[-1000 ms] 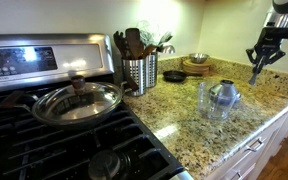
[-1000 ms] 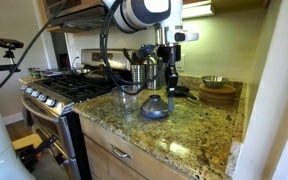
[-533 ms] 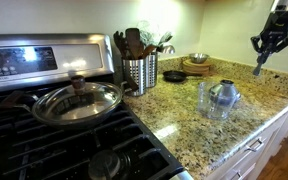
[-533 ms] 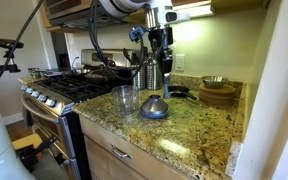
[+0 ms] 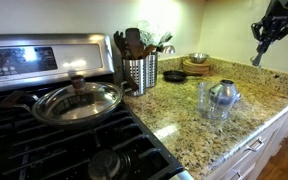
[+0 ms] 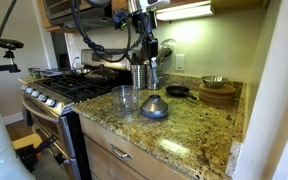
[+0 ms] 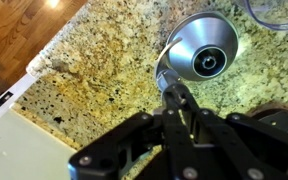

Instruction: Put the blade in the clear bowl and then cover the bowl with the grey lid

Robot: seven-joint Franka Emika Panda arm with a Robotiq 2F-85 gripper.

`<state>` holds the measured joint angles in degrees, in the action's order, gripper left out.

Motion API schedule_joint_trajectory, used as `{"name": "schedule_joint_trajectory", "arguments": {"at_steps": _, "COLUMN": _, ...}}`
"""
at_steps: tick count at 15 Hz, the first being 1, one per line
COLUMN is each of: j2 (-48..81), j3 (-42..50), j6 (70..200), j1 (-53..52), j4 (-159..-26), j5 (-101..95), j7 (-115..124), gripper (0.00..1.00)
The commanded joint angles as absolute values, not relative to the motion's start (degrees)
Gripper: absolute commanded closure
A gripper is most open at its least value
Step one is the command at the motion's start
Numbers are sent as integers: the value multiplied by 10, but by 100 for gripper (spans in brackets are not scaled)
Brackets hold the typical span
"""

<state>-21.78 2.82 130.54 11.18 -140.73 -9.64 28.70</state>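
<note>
1. One change: gripper [image 5: 261, 40] rose clear of the countertop [image 5: 174, 118], jaws clamped on the blade [image 7: 172, 88], which hung below the fingertips.
2. Meaning, likely: pick was done; the drop into the bowl was still pending, and the lid was not yet placed.
3. Count: one blade, in the grip; one clear bowl [image 5: 204, 98], which looked empty; one grey lid [image 5: 224, 95] just beside it at 3 o'clock.

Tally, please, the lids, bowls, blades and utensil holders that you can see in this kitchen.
Lids: 2, the grey lid and the glass pan lid.
Bowls: 2, the clear bowl and the metal bowl.
Blades: 1, the blade, held in the jaws.
Utensil holders: 2, the steel utensil holders.
Total: 7.
</note>
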Motion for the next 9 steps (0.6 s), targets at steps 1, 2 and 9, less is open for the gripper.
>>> {"name": "schedule_joint_trajectory", "arguments": {"at_steps": 1, "j2": -259, "j3": -3, "j6": 1288, "j1": 112, "j4": -1428, "j5": -109, "j7": 286, "gripper": 91}}
{"name": "schedule_joint_trajectory", "arguments": {"at_steps": 2, "j2": -261, "j3": -10, "j6": 1286, "j1": 110, "j4": -1428, "j5": -109, "j7": 285, "gripper": 91}}
{"name": "schedule_joint_trajectory", "arguments": {"at_steps": 9, "j2": -250, "j3": -55, "j6": 1281, "j1": 88, "j4": -1417, "j5": -108, "j7": 274, "gripper": 91}}
